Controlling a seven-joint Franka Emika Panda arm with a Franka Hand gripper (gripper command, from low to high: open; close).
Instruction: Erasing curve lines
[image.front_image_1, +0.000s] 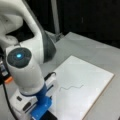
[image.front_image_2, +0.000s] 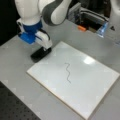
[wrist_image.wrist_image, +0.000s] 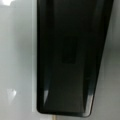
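A rectangular white board (image.front_image_2: 82, 82) lies flat on a grey table (image.front_image_2: 15, 72). The curve lines (image.front_image_2: 67, 72), one thin dark grey wavy squiggle, run near the middle of the board in both front views (image.front_image_1: 71, 87) and appear intact. The white Franka arm with blue wrist mount (image.front_image_2: 30, 32) stands over the board's corner at a front view's left. Its gripper (image.front_image_2: 43, 51) hovers above a black block eraser (image.front_image_2: 40, 54), which rests at the board's edge, partly on the table, well apart from the squiggle. In a front view the gripper (image.front_image_1: 46, 111) is at the bottom, with the eraser (image.front_image_1: 48, 116) just visible beneath it. The wrist view is filled by the eraser's dark, glossy, rounded top (wrist_image.wrist_image: 70, 60) against the pale surface. How the jaws stand cannot be told; the fingertips are hidden behind the wrist mount and eraser.
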